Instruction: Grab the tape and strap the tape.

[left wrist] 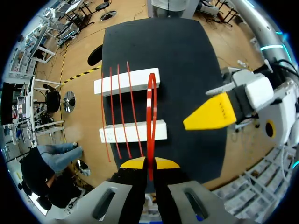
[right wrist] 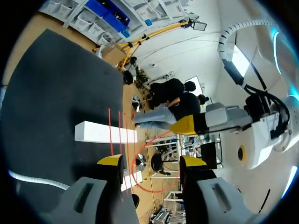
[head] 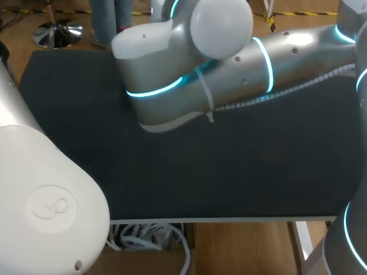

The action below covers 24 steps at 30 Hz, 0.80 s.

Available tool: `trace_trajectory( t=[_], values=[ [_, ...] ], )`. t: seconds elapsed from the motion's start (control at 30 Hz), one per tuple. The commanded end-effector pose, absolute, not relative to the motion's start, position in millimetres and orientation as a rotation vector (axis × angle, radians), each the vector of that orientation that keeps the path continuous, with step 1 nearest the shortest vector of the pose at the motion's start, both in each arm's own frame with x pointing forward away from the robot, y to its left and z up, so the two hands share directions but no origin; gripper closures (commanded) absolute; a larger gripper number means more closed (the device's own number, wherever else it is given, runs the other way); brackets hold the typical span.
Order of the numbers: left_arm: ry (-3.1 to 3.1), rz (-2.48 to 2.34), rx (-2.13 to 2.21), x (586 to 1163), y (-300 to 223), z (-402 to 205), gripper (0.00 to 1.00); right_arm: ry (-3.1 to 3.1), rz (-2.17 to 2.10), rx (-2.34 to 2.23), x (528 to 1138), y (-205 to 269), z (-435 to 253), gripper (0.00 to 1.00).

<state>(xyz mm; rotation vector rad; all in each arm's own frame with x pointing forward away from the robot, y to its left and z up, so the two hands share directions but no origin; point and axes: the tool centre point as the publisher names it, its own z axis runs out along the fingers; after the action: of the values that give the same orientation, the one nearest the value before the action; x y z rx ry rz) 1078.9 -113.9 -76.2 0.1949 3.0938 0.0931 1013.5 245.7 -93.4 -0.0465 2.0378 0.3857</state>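
Tape ring (left wrist: pixel 150 135) upright, pinched in closed left end effector (left wrist: pixel 149 163); right end effector (right wrist: pixel 152 161) spread apart nearby.

Left end effector (left wrist: pixel 148 163) pinches the tape (left wrist: pixel 151 74); right end effector (right wrist: pixel 152 161) stands spread wide.

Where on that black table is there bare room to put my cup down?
Bare: the table beyond the farther white block, and between the blocks and the right pincer. Crowded: the nearer white block, red tape strands, tape roll in the left pincer.
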Motion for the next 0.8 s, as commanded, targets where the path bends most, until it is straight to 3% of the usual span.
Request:
trace_trajectory(
  t=[0.03, 0.8],
  values=[
    [3.094, 0.096, 0.193, 1078.4, -114.2, -76.0, 1.00, 2.040, 0.404, -0.053, 1006.9, 228.7, -94.4, 0.52],
    [3.094, 0.096, 0.193, 1078.4, -114.2, -76.0, 1.00, 1.953, 0.213, 0.155, 1019.8, 118.2, -89.8, 0.54]
  ],
)
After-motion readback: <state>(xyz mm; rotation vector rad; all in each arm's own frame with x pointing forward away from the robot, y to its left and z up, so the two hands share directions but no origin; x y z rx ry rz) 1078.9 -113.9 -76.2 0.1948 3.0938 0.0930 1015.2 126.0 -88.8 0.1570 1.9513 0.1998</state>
